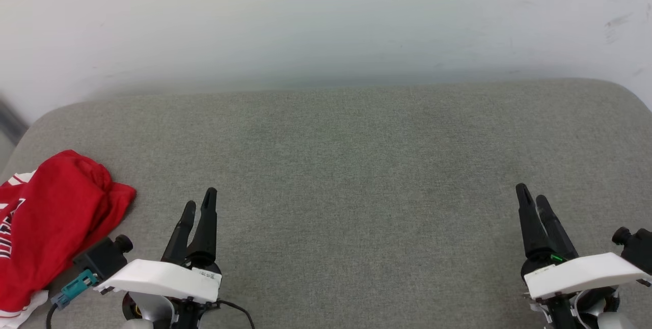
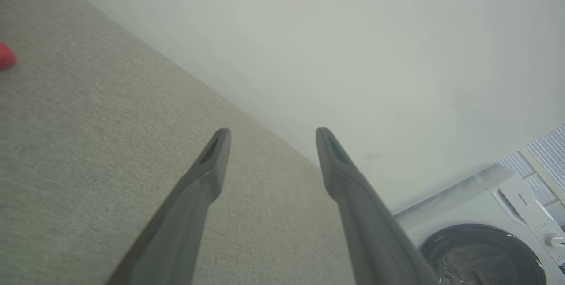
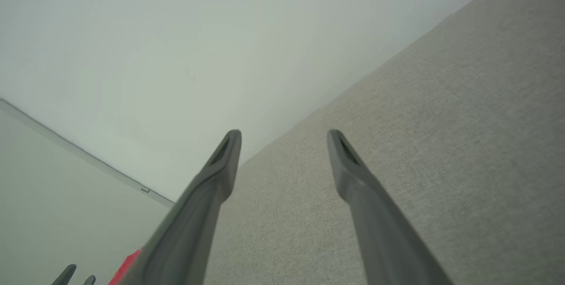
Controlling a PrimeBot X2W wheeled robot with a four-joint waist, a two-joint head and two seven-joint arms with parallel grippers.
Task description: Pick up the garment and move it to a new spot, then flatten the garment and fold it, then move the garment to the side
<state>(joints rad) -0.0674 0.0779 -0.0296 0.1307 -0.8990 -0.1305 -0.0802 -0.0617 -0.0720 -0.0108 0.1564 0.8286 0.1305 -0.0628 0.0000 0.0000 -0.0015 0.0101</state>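
The red jersey [image 1: 46, 227] lies bunched at the lower left of the head view, lettering half hidden, at the edge of the grey cushion [image 1: 356, 166]. My left claw [image 1: 199, 199] hovers just beside it, fingers spread, holding nothing. My right claw [image 1: 531, 192] hangs at the lower right, equally released, well apart. The bare fabric between them looks like my flattening spot, so I reckon the left reaches first.

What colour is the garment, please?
The garment is bright red with white edges; best in head view.
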